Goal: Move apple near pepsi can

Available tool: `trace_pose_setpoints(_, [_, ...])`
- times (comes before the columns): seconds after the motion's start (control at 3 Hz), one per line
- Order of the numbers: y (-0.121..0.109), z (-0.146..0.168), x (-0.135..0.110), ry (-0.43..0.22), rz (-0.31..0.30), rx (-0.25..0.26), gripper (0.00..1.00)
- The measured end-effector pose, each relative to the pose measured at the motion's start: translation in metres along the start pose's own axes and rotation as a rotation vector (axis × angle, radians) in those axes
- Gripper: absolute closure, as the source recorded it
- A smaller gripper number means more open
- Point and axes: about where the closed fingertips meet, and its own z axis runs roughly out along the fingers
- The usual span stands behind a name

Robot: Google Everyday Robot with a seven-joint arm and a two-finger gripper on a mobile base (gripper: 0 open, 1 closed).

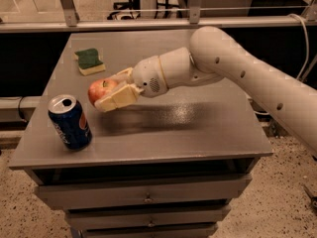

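Note:
My gripper (pixel 110 91) is shut on the red apple (pixel 100 89) with yellowish patches and holds it just above the grey table (pixel 198 128), left of the middle. The dark blue pepsi can (pixel 70 122) with a silver top stands upright near the front left corner, a short way below and left of the apple. The apple and the can are apart. The white arm reaches in from the right.
A green-and-yellow sponge (pixel 90 61) lies at the back left of the table. Drawers sit under the tabletop. A metal rail runs behind the table, and a cable hangs at the right.

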Motion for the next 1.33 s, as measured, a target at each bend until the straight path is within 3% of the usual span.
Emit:
trace_pose_setpoints(0.67, [0.032,0.013,0.021,-0.01,-0.001,-0.143,0.97])
trace_pose_setpoints(1.0, [0.039,0.014,0.028,-0.005,-0.029,-0.195,0.66])
trace_pose_setpoints(1.33, [0.043,0.016,0.032,0.004,-0.051,-0.225,0.43])
